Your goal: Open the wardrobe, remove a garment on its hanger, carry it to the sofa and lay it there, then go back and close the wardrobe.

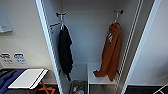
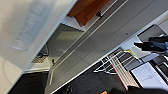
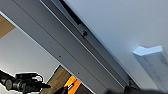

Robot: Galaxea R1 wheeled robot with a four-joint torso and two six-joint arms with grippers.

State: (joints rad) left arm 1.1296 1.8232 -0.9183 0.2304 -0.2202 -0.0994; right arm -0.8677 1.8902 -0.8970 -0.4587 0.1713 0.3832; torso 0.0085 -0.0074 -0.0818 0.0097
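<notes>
Orange soft garment (image 1: pixel 111 53) hanging lengthwise straight down from thin white hanger (image 1: pixel 116 18) at right inside open white wardrobe (image 1: pixel 88 35), hem bunched on shelf, black garment (image 1: pixel 65 51) left; both claws open.

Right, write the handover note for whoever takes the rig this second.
Grippers: both open; nothing seen held.
Wardrobe: both doors open, the robot right in front of it.
Garment: orange, hanging from the hanger on the right-hand hook, its hem resting on the white shelf. A black garment hangs on the left hook; leave it.
Done: wardrobe opened.
Left: lift the garment out by the hanger, carry it to the sofa, lay it down, return, close the doors.
</notes>
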